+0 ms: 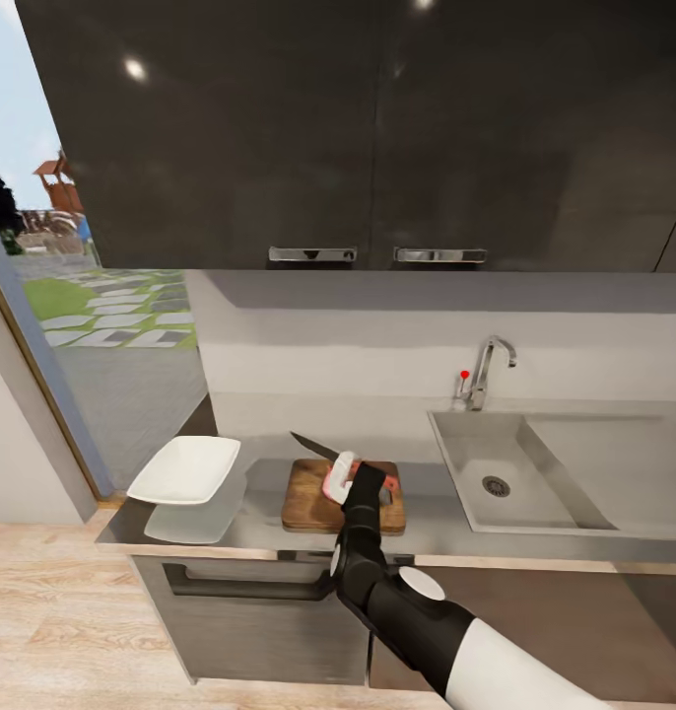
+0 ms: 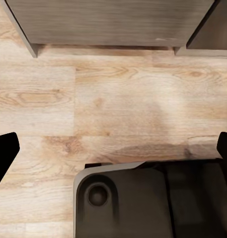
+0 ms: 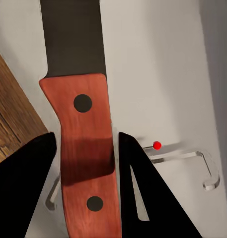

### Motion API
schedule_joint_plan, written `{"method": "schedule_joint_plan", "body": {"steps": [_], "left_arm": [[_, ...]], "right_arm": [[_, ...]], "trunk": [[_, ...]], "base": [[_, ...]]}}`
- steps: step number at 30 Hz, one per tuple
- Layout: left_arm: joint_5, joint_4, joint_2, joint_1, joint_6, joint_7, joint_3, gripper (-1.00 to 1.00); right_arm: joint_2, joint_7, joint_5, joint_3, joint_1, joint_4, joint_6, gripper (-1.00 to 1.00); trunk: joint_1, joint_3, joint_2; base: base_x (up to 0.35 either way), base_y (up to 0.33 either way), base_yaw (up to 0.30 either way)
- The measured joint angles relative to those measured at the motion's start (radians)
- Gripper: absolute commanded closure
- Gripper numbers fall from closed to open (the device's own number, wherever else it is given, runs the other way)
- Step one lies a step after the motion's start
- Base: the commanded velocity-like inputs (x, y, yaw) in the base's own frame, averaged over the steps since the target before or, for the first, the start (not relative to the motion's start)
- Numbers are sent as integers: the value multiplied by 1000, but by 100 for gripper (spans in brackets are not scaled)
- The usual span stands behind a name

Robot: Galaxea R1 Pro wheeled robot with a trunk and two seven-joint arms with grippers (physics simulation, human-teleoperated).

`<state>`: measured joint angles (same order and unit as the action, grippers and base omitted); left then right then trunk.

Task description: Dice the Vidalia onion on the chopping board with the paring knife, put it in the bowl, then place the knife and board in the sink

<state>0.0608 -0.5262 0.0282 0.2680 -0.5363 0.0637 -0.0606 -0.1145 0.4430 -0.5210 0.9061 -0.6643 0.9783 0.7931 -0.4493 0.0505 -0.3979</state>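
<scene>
Now, one view after another.

Head view, right tool: above the board, at the end of the right arm, closed on the knife.
Head view, knife: held off the board, its dark blade pointing up and toward the robot's left, out past the board's far edge; the red handle sits between the tool's fingers.
Head view, board: flat on the grey worktop, between the bowl and the sink.
Head view, bowl: white, near the worktop's left end, just beside the board but apart from it.
Head view, sink: to the right of the board, with a round drain and a chrome tap with a red knob behind it.
Head view, surroundings: dark wall cabinets above; an opening on the left gives onto a paved yard.

Left wrist view, left tool: fingers wide apart at the two edges of the picture, nothing between them; below lies the wooden floor, with the robot's dark base and a cabinet foot at the margins.

Right wrist view, right tool: both black fingers press against the sides of the knife's red handle, which shows two dark rivets.
Right wrist view, knife: the dark blade runs away from the tool; the board's wood grain lies to one side, and the tap and red knob to the other.
</scene>
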Motion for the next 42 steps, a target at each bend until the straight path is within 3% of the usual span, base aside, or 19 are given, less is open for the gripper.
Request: {"method": "schedule_joint_plan", "body": {"steps": [8,24,38,42], "left_arm": [[0,4,0,-1,0,0,0,-100],[0,6,-2,-1,0,0,0,-100],[0,6,-2,-1,0,0,-2,-100],[-2,29,5,6,-4,11,-3,-100]], "right_arm": [[-13,16,-40,-2,0,5,0,100],[-13,9,-36,-1,0,-15,2,100],[-21,6,-35,44,0,-89,1,100],[-43,4,-33,67,0,-103,19,100]], "trunk": [[0,0,0],[0,0,0],[0,0,0],[0,0,0]], "base": [[0,-31,0],[0,-79,0],[-15,-66,0],[0,0,0]]}}
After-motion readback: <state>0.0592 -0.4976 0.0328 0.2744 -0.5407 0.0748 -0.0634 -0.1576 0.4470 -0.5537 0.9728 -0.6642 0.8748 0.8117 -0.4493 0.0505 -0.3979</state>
